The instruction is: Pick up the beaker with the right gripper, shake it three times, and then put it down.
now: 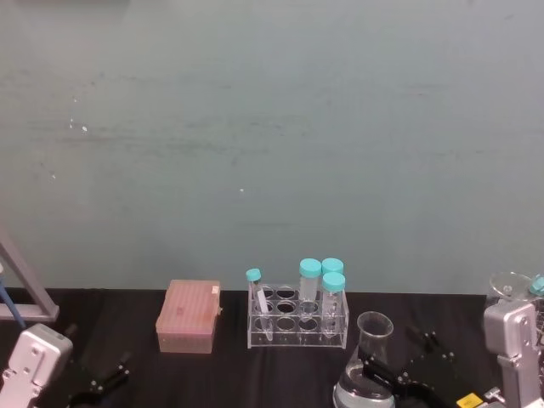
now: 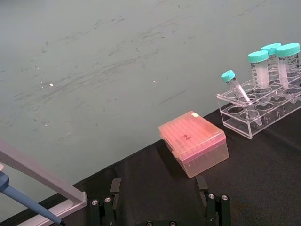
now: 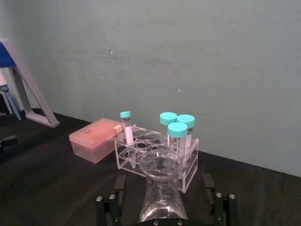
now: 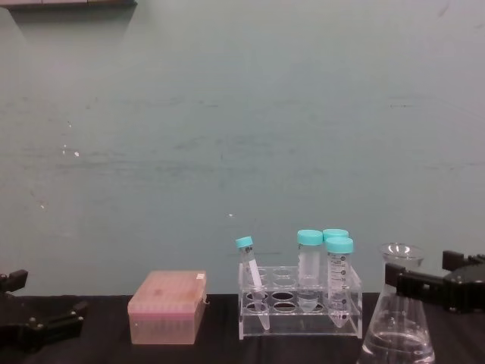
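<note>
Beaker (image 3: 162,197) stands between spread fingers (image 3: 119,187) of right hand (image 3: 163,181).

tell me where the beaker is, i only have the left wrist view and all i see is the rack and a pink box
Observer: The beaker stands upright to the robot's right of the tube rack, nearer the robot.
Operator: is the right gripper on it
Observer: The right gripper is open, one finger on each side of the beaker, with gaps showing to the glass.
Operator: anything inside it
Observer: The chest view shows a little clear liquid low in its base.
</note>
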